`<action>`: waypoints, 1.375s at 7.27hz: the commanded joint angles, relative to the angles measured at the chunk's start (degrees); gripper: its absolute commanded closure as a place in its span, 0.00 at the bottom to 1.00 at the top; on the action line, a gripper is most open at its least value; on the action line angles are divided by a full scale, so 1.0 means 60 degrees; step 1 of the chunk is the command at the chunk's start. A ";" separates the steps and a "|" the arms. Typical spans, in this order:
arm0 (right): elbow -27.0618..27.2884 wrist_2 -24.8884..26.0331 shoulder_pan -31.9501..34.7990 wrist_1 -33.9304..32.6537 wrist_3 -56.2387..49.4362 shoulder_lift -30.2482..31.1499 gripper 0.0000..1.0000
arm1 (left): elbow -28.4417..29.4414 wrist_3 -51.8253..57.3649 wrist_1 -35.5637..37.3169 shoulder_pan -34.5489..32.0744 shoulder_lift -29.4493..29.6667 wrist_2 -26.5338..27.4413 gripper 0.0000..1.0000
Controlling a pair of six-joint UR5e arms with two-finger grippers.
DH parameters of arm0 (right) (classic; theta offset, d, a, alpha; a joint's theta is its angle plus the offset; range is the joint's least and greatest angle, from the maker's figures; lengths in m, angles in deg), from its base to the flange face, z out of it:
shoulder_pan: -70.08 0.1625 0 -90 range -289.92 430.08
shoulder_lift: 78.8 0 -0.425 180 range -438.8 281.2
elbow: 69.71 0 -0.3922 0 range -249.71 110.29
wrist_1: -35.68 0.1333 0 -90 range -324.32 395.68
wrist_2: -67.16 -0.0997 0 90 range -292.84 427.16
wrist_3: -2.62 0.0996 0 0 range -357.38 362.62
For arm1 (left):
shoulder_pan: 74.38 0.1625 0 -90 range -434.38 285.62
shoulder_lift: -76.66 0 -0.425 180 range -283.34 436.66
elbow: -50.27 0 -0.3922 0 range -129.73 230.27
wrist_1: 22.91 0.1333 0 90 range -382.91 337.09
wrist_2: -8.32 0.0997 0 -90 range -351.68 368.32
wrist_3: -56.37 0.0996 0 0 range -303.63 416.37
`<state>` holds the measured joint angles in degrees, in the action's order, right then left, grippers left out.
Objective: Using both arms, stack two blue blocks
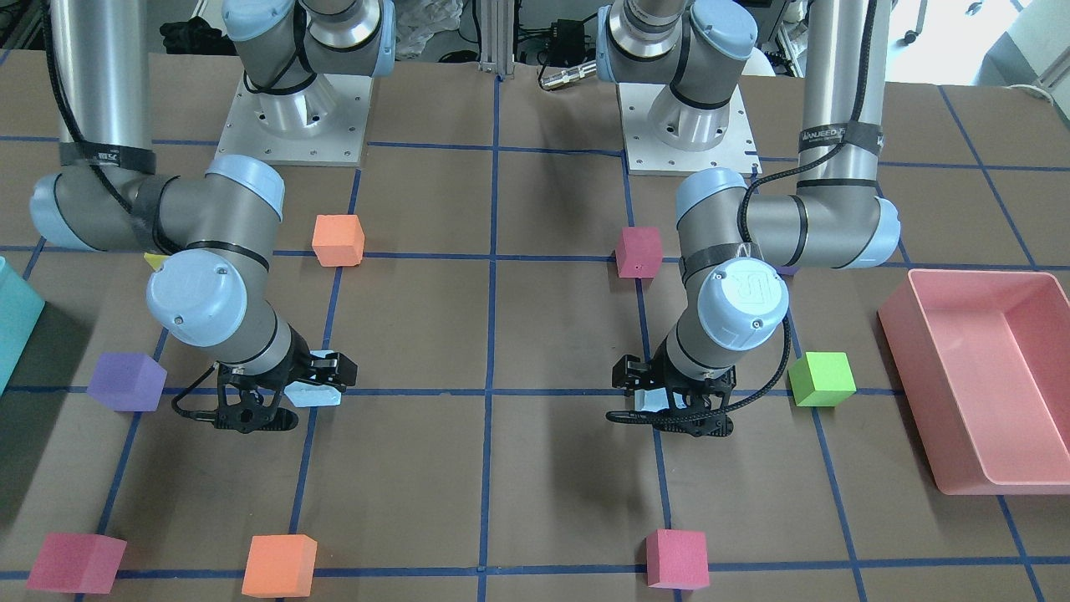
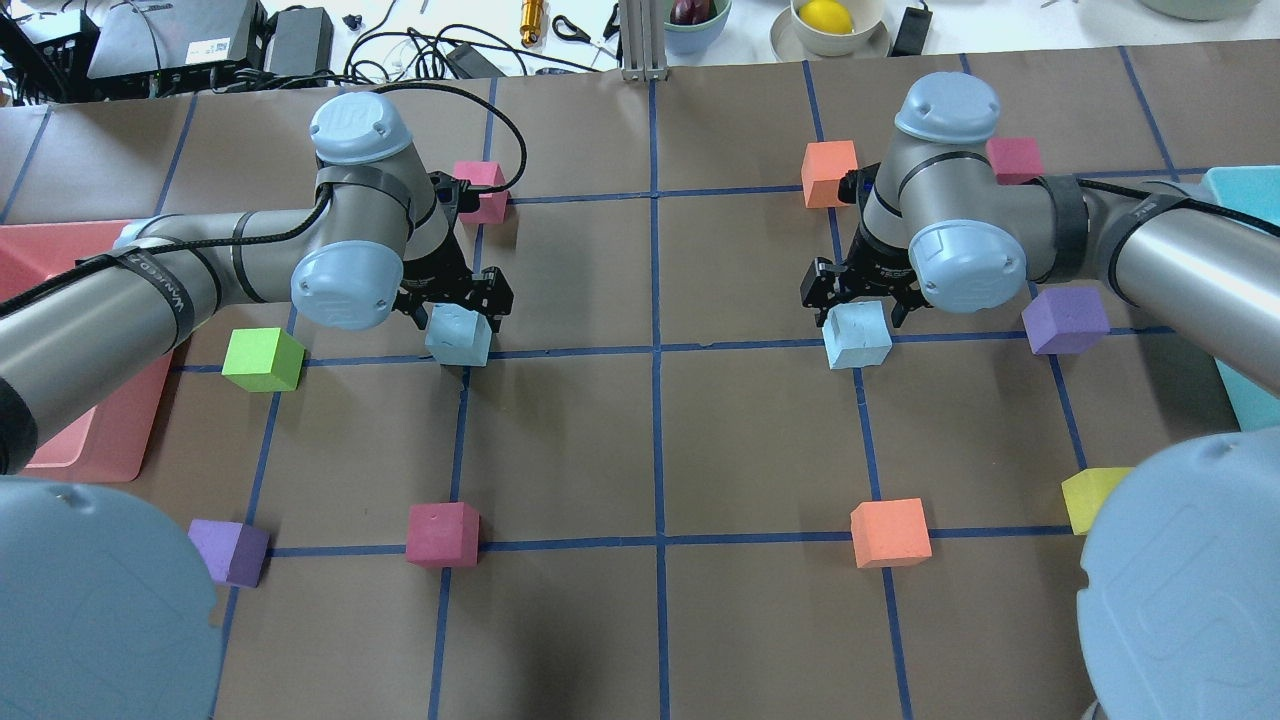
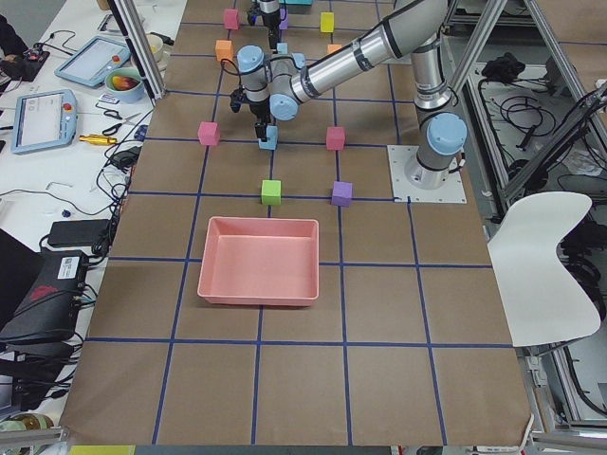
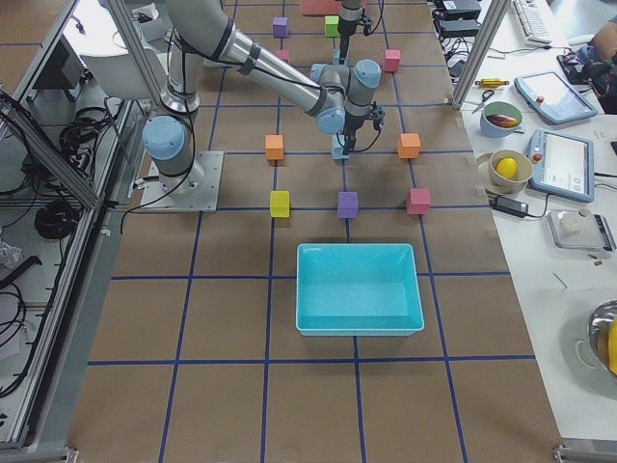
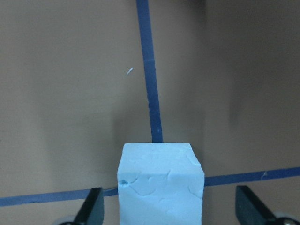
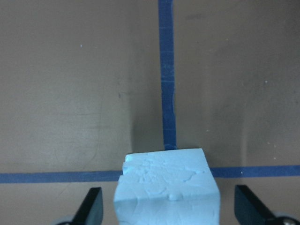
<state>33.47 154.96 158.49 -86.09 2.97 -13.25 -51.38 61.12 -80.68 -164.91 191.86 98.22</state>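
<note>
Two pale blue blocks stand on the table at tape crossings, far apart. My left gripper [image 2: 455, 305] is lowered over the left block [image 2: 459, 336]. In the left wrist view its fingers [image 5: 91, 207] stand open on either side of the block [image 5: 161, 183], with gaps on both sides. My right gripper [image 2: 862, 295] is lowered over the right block [image 2: 857, 334]. In the right wrist view its fingers [image 6: 89, 207] also stand open around that block [image 6: 166, 185], not touching it. In the front view the left gripper [image 1: 669, 401] is on the right and the right gripper [image 1: 288, 397] on the left.
A green cube [image 2: 262, 359] lies left of the left block, a purple cube [image 2: 1066, 320] right of the right block. Orange [image 2: 829, 173] and red [image 2: 484, 190] cubes lie beyond the grippers. A pink bin [image 2: 60, 420] stands at the left edge, a teal bin [image 2: 1240, 195] at the right edge.
</note>
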 commanded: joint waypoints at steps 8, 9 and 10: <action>-0.3596 -0.0348 0.0817 0.0534 0.1078 -0.1104 1.00 | 0.0109 0.0073 0.0165 0.0060 -0.0054 -0.0013 0.76; -0.4459 -0.0351 0.1183 0.0563 0.1680 -0.1704 1.00 | 0.0473 0.0074 0.0048 0.0060 -0.0040 0.0002 0.86; -0.5265 -0.0409 0.1419 0.0549 0.2135 -0.2319 1.00 | 0.0868 0.0074 -0.0228 0.0045 0.0061 0.0016 0.92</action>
<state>8.32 153.02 164.84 -82.88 11.73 -22.48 -48.91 61.51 -80.52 -164.57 191.80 98.22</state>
